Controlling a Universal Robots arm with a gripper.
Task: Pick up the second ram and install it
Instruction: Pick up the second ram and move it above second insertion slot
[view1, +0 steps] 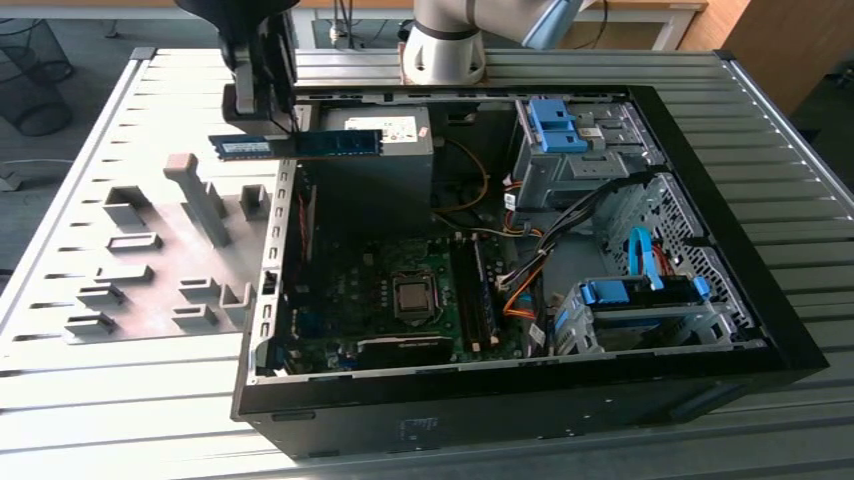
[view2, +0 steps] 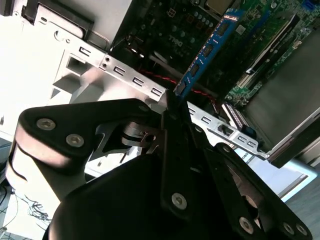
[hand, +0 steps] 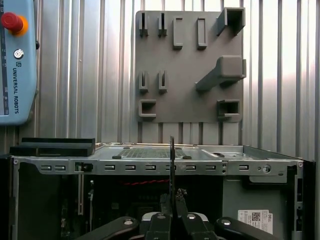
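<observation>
The second ram (view1: 334, 143) hangs level in the air, clamped between the closed fingers of the gripper (view1: 274, 135). It crosses above the wall of the open computer case (view1: 534, 400) on the exterior view's left, with one end over the power supply (view1: 387, 175) and the other towards the grey holder plate (view1: 147, 270). The arm reaches down from above with the gripper pointing straight down, and its base (view1: 441, 45) stands at the table's far edge behind the case.
</observation>
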